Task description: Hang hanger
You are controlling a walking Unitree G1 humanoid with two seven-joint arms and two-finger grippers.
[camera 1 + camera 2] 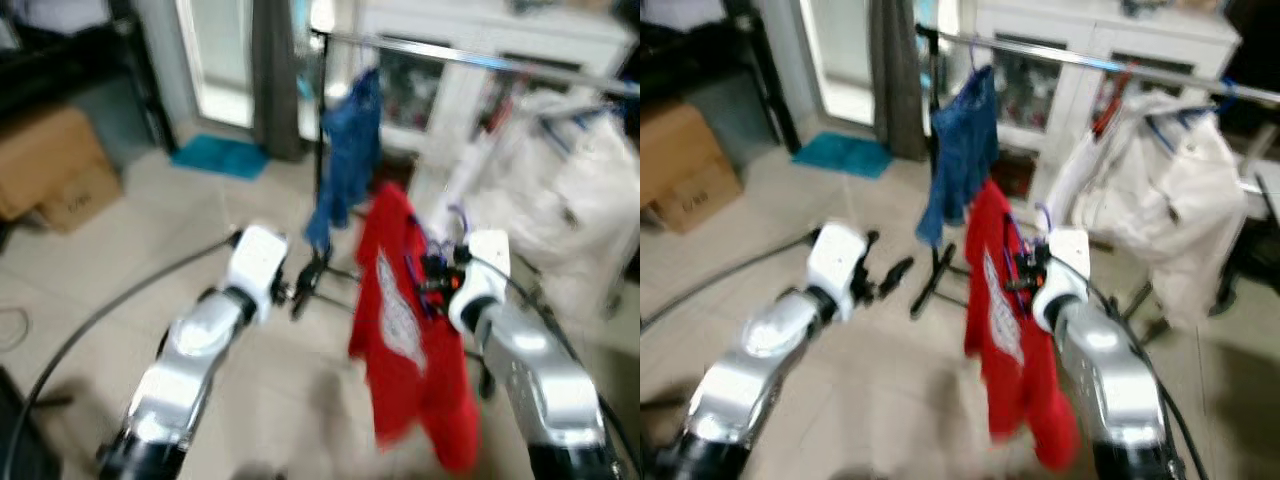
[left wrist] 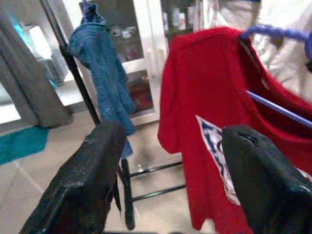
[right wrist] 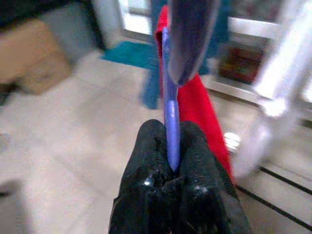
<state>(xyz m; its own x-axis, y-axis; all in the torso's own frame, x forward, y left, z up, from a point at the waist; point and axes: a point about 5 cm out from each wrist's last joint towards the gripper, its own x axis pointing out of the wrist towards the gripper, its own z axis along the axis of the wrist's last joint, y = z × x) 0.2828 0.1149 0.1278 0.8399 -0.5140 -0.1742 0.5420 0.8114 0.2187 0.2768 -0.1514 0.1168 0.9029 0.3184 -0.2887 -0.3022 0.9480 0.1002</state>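
Note:
A red T-shirt [image 1: 405, 330] hangs on a purple hanger [image 3: 170, 114], held up in front of me. My right gripper [image 3: 170, 156] is shut on the hanger's thin bar; in the right eye view it sits at the shirt's collar [image 1: 1025, 270]. My left gripper [image 2: 170, 170] is open, held to the left of the shirt, with nothing between its fingers; it shows in the left eye view too [image 1: 305, 285]. Beyond stands a clothes rail [image 1: 470, 58] with a chrome bar. A blue denim garment [image 1: 345, 160] hangs at its left end.
White garments [image 1: 1160, 200] hang on the rail's right part. The rail's black post and foot [image 1: 320, 200] stand just ahead. A white cabinet [image 1: 1090, 60] is behind the rail. A cardboard box [image 1: 50, 165] and a teal mat [image 1: 220, 155] lie left. A cable [image 1: 90, 320] runs from my left gripper along the arm.

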